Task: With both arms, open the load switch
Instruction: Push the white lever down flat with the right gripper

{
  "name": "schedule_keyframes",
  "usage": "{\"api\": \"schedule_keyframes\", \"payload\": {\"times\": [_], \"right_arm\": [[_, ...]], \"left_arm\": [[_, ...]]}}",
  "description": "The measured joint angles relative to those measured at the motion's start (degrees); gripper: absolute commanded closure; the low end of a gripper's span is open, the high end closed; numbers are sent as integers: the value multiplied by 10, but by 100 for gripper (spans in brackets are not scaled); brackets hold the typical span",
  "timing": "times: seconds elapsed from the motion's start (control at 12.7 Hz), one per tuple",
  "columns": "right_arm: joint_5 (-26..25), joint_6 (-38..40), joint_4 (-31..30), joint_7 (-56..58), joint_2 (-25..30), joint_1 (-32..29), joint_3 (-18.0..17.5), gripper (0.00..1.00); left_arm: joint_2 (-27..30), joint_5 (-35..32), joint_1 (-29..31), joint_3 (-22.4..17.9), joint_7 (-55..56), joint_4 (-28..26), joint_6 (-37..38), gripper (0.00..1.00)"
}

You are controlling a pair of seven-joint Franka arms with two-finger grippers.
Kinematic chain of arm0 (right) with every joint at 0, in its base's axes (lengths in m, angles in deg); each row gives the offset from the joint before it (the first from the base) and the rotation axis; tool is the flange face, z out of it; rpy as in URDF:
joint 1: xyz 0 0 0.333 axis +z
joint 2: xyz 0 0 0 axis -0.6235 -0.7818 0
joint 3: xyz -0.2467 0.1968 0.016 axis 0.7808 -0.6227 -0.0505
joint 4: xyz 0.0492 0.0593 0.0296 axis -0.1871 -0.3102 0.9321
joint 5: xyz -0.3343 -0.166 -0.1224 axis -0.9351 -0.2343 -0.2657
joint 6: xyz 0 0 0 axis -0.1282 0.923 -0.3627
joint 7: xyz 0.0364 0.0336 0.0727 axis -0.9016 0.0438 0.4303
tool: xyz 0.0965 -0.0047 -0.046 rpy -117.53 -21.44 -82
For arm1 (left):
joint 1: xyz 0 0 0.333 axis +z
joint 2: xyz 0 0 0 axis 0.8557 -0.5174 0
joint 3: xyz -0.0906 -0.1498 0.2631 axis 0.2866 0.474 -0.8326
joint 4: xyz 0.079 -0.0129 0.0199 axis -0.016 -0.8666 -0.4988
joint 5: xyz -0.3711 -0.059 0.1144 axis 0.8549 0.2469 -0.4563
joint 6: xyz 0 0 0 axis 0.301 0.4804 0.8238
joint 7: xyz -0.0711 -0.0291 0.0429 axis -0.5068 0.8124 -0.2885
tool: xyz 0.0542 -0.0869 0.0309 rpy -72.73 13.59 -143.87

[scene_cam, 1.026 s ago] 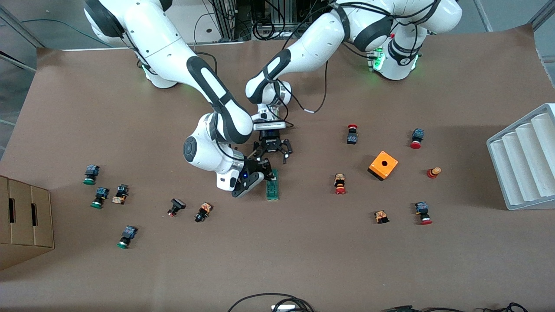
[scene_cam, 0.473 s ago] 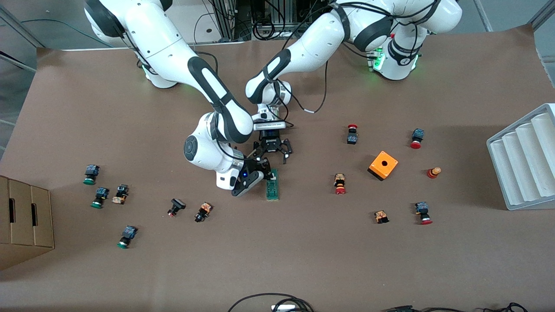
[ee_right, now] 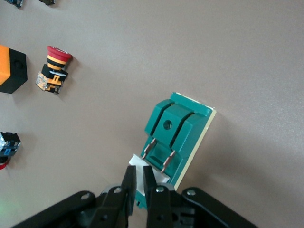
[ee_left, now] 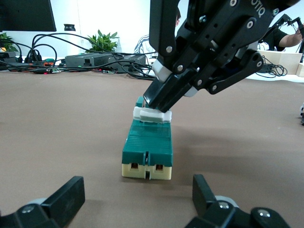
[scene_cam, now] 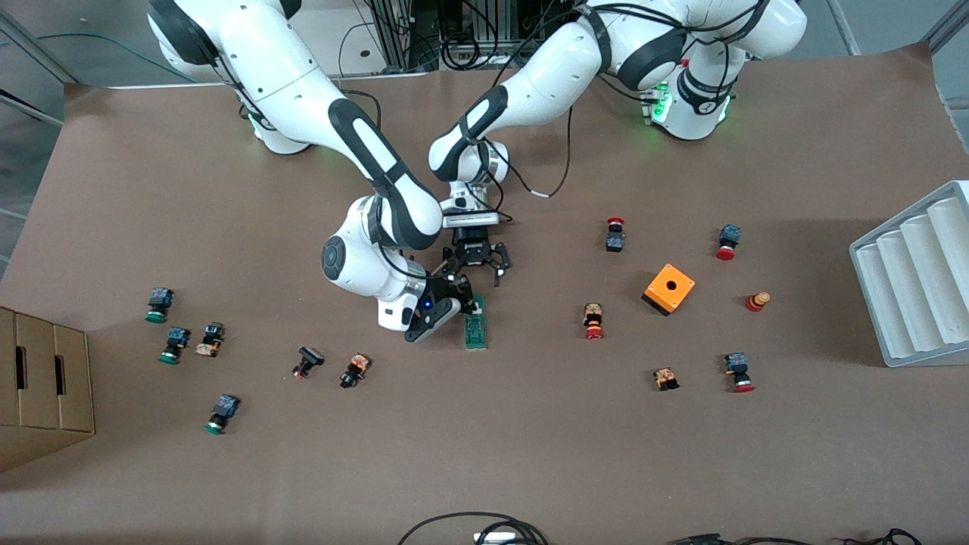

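Observation:
The load switch [scene_cam: 475, 327], a narrow dark-green block with a white tab [ee_left: 151, 114], lies flat at the table's middle. My right gripper [scene_cam: 463, 301] reaches down onto the end of the switch farther from the front camera. In the right wrist view its fingertips [ee_right: 139, 173] are shut on the white tab [ee_right: 149, 167], with only a thin gap between them. The left wrist view shows the same grip [ee_left: 156, 100] on the switch [ee_left: 148, 142]. My left gripper [scene_cam: 475, 274] hovers open just past that end, and its fingers [ee_left: 64, 202] stand wide apart with nothing between them.
An orange box with a hole [scene_cam: 669, 288] and several red push buttons [scene_cam: 594, 322] lie toward the left arm's end. Green-capped buttons [scene_cam: 157, 304] and a cardboard box [scene_cam: 42, 386] are toward the right arm's end. A grey ridged rack [scene_cam: 916, 280] stands at the table edge.

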Motion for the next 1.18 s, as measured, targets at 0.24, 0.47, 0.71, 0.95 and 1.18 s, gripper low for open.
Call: {"api": "schedule_keyframes", "payload": {"times": [0.24,0.47,0.71,0.95,1.18], "right_arm": [[0,-5,-1,0,0,2,0,86],[0,-6,-2,0,0,2,0,86],[0,-13,-4,0,0,6,0,86],[0,-16,-7,0,0,7,0,86],[0,-18,-8,0,0,8,0,86]], "left_arm": [[0,0,0,0,0,0,0,0],[0,0,0,0,0,0,0,0],[0,0,0,0,0,0,0,0],[0,0,0,0,0,0,0,0],[0,0,0,0,0,0,0,0]]}}
